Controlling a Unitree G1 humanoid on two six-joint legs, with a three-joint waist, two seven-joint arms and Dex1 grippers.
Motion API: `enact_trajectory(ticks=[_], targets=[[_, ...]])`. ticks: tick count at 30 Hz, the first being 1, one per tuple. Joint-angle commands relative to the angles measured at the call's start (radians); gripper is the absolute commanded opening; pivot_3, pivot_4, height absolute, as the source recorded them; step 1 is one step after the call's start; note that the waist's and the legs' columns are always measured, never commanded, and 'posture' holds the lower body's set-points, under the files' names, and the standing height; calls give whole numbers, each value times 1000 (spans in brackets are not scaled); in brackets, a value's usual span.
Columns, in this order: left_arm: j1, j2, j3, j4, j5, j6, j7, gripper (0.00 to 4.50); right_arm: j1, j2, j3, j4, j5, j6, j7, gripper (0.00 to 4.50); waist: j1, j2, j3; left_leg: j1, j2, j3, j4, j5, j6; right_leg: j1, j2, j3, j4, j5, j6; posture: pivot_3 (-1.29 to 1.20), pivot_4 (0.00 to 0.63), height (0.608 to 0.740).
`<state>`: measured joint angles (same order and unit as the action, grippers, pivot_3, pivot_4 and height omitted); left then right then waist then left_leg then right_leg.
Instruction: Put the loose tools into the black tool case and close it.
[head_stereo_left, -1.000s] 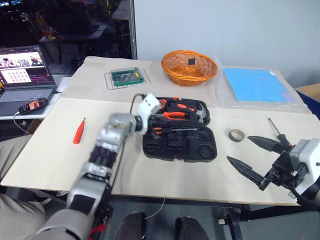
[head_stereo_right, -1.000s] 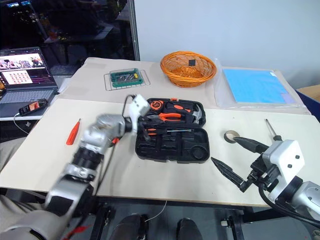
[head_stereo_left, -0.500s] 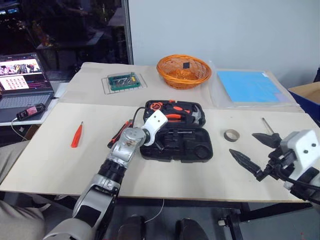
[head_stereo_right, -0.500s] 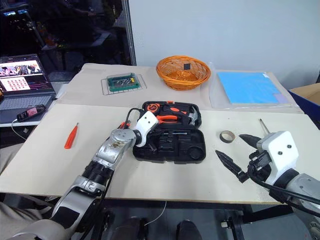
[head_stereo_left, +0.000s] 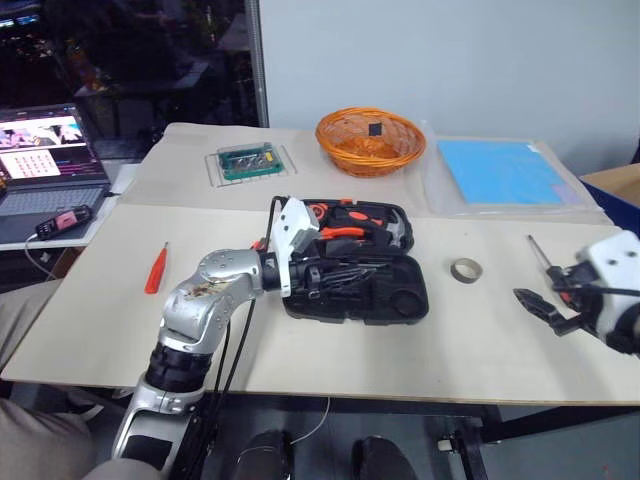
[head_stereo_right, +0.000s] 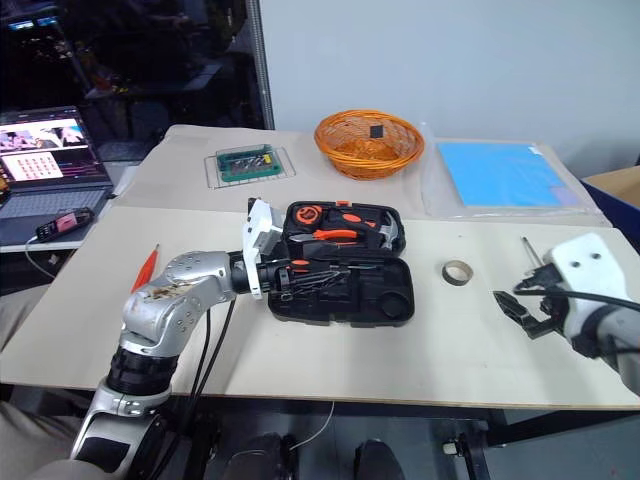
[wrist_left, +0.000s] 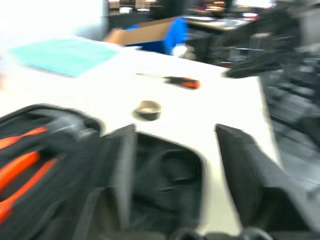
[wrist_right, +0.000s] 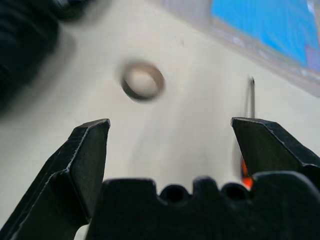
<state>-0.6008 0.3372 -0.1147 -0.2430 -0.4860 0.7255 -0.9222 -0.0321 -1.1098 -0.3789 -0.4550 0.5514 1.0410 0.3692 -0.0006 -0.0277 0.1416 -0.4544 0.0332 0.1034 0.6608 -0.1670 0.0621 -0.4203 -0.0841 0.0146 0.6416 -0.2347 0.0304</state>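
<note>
While both hands (head_stereo_left: 322, 277) (wrist_right: 170, 145) gape empty, black tool case (head_stereo_left: 395, 295) lies open, long axis left-right.

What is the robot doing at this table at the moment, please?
It is packing loose tools into the open black tool case. The left gripper hangs open over the case, holding nothing. The right gripper is open above the table near the beige tape roll and a screwdriver. A small orange screwdriver lies off to the left.
</note>
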Motion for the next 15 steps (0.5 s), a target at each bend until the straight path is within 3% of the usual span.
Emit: enact_trajectory(ticks=[1,4,7,11,15], targets=[[-47,8,-4,-40,-50,15,-15,4217,-268,-58,249,269,-170,-57,46,4500,-4,1,1,0,0,1,0,0,1,0,0,1,0,0,0,0,150,740],[-58,2,-15,-24,-47,-7,-9,4217,-484,-11,427,524,-262,-95,131,4500,-11,1,1,0,-1,2,0,1,2,-1,-1,1,0,1,0,0,150,740],[-58,-16,-13,-30,-57,-10,11,4217,-659,51,523,838,-359,-172,189,4500,-13,1,1,0,-1,3,0,1,2,-1,-1,1,-2,1,0,0,150,740],[-38,-18,-5,-46,-73,-10,18,4217,-890,143,595,1311,-493,-371,223,4500,-10,2,2,-2,-3,6,0,0,5,-3,-1,2,-3,1,4,0,150,740],[-22,-11,-10,-61,-83,-8,28,4217,-997,190,621,1579,-589,-515,200,4500,-10,2,2,-4,-3,6,-2,-1,6,-3,-1,3,-4,3,11,0,150,740]])
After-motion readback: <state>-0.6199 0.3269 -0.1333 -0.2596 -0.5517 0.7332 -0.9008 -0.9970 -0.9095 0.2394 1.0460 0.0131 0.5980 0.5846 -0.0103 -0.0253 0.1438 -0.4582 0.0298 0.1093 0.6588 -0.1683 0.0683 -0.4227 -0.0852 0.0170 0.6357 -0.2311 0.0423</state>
